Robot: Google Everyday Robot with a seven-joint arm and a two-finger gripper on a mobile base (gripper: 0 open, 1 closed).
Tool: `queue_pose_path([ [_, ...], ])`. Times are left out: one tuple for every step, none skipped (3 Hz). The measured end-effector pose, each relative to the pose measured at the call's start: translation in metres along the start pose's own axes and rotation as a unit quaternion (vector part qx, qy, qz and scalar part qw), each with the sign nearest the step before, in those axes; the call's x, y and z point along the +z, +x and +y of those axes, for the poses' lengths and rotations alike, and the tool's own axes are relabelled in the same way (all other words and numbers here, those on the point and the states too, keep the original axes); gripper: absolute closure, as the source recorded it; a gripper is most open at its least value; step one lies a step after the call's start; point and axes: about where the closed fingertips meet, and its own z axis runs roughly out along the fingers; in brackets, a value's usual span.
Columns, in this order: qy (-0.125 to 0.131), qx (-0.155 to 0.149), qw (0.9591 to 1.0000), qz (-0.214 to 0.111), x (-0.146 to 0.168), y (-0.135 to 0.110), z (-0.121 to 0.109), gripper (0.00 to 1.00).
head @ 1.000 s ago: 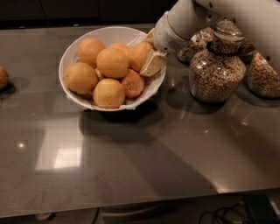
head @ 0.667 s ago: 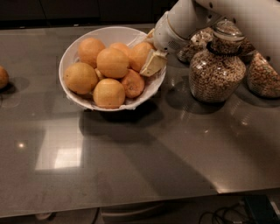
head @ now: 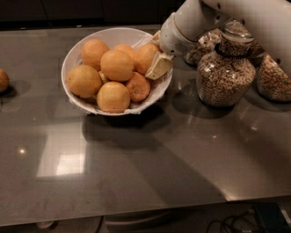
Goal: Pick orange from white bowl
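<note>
The white bowl [head: 69,59] stands at the back left of the grey table and holds several large pale oranges. My gripper [head: 153,51] reaches in over the bowl's right rim. Its two cream fingers [head: 159,66] sit on either side of the orange [head: 144,57] at the bowl's right rear and touch it. The orange still rests among the others in the bowl. A smaller, deeper-orange fruit [head: 137,86] lies just in front of it.
A glass jar of grains [head: 226,73] stands right of the bowl, close under my arm [head: 254,13]. Two more jars [head: 273,79] [head: 203,45] stand behind and beside it. A lone orange fruit [head: 2,81] lies at the table's left edge.
</note>
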Motion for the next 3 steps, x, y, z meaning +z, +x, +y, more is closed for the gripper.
queue_pose_path([
  [0.004,-0.006,0.9999,-0.011,-0.008,-0.007,-0.002,1.00],
  [0.023,-0.019,0.9992,-0.028,-0.032,-0.022,-0.006,1.00],
  [0.038,-0.028,0.9976,-0.051,-0.056,-0.035,-0.011,1.00],
])
